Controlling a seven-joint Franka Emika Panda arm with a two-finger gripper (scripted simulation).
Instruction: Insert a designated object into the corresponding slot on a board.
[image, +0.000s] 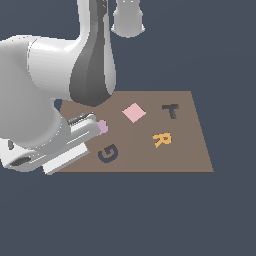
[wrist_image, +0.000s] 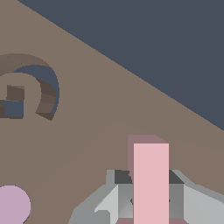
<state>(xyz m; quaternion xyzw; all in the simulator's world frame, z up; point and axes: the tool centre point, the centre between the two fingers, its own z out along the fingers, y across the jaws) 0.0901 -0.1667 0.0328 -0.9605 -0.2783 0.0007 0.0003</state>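
Observation:
In the wrist view a light-pink block (wrist_image: 151, 175), the designated object, stands between my gripper's (wrist_image: 151, 190) grey fingers (wrist_image: 124, 192), which press on both of its sides; only a straight bar of it shows. In the exterior view my gripper (image: 93, 126) hangs low over the brown board (image: 190, 150), at its end toward the exterior view's left, and the arm hides the block. The dark T-shaped slot (image: 171, 110) lies far off, near the board's far corner at the exterior view's right.
A lilac blob piece (image: 103, 126) (wrist_image: 12, 205) lies right beside the gripper. A dark G-shaped slot is cut through the board, and an orange R (image: 161, 139) and a pink square tile (image: 134, 112) also lie on the board. My bulky white arm (image: 45, 75) covers the board's left part.

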